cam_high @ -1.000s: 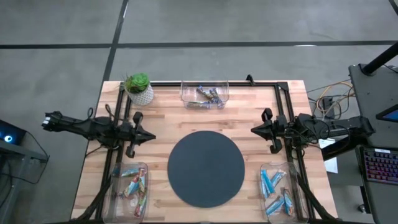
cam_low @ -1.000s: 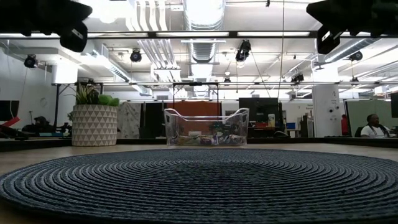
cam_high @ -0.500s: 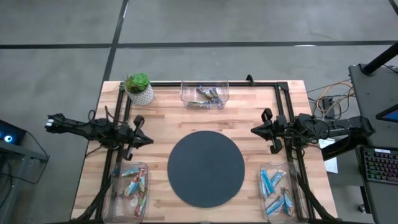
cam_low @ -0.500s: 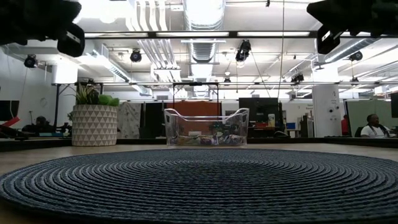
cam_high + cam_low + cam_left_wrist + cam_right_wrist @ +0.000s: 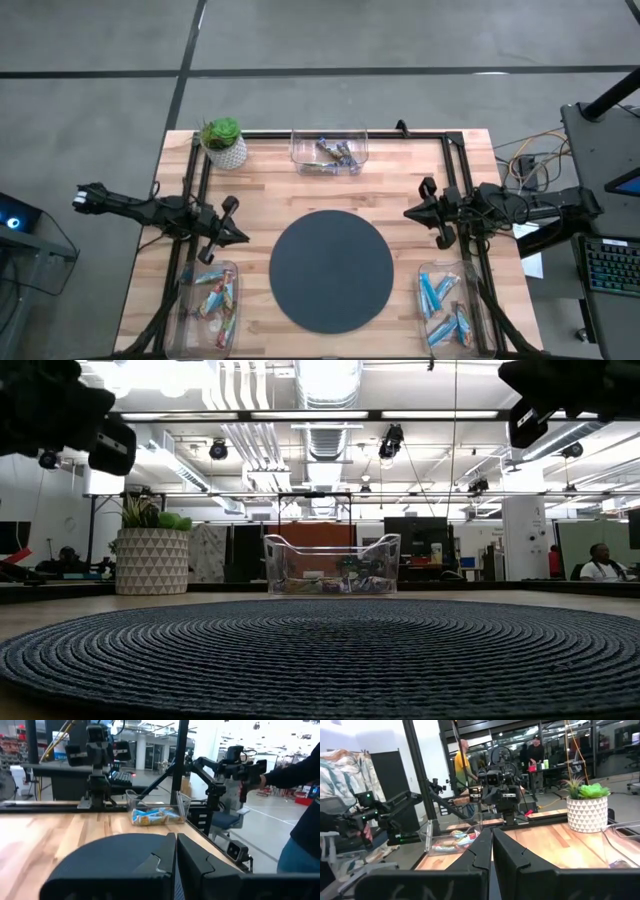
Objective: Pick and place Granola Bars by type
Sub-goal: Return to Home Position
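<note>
Table (image 5: pixel 280 180) is pale wood in plank stripes, and the round mat (image 5: pixel 331 270) is dark slate-grey, woven in concentric rings. All the bins are clear plastic: the right bin (image 5: pixel 450 264) has bright blue bars (image 5: pixel 430 292), the left bin (image 5: pixel 205 266) reddish multicoloured bars (image 5: pixel 217 297), and the far bin (image 5: pixel 295 150) darker mixed bars (image 5: pixel 333 151). The pot (image 5: pixel 229 154) is white with a triangle pattern, the plant (image 5: pixel 220 130) bright green. Floor (image 5: pixel 400 40) is plain grey.

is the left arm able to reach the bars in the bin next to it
Probably yes: the left tool, shut, hangs beside the open-topped bin holding the granola bars, with nothing over it; the right tool waits across the mat.
</note>
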Controlling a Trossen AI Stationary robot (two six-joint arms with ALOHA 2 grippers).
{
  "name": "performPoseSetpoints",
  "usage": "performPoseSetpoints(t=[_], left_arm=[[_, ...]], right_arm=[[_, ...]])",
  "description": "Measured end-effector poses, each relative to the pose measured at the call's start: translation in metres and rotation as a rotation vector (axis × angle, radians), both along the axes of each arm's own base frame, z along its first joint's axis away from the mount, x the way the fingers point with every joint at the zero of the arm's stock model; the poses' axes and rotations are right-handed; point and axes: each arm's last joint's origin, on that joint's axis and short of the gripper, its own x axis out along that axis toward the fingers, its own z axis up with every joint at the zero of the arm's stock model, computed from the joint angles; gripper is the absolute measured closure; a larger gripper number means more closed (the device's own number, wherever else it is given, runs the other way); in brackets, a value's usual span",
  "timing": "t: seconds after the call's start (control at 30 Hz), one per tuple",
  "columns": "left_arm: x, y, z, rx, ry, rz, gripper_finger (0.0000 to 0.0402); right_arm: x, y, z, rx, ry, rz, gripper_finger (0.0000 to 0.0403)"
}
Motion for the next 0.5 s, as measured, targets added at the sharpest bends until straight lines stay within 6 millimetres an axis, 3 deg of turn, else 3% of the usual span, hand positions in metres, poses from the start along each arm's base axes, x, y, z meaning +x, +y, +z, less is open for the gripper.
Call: performPoseSetpoints(t=[0.5], left_arm=[[-0.0004,0.0001,-0.0038,-0.004,-0.013,0.001,0.0402]], right_arm=[[-0.0008,0.0001,-0.0007,-0.030,-0.036,0.001,0.0394]])
